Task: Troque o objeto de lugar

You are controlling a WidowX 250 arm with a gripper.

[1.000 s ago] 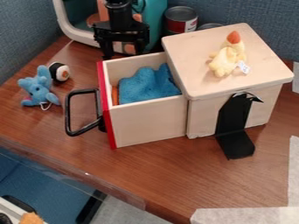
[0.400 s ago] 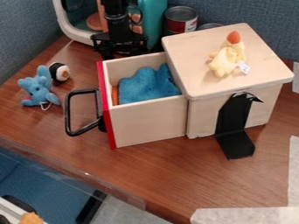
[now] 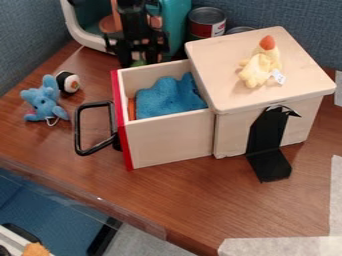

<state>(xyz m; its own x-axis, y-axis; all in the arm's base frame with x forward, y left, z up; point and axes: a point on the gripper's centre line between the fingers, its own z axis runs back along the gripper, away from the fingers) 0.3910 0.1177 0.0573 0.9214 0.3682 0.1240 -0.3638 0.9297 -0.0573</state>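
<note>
If you swing your tool (image 3: 139, 59) low, open or closed you cannot tell, it may clip the nearby wooden drawer (image 3: 170, 141).

The drawer box (image 3: 170, 137) is presenting as pale, smooth, matt wood with a glossy red front edge (image 3: 121, 120), and its handle (image 3: 77, 129) is showing smooth black metal or plastic, which of the two being unclear. The cloth (image 3: 167, 97) inside is reading as soft, rough-napped blue fabric, while the blue toy (image 3: 44, 100) and yellow toy (image 3: 259, 69) are displaying fuzzy, matt plush. The table (image 3: 190, 200) is exhibiting brown wood grain with a slight sheen, the can (image 3: 206, 22) is appearing as metal, and the partition (image 3: 280, 22) is showing matt woven fabric.
</note>
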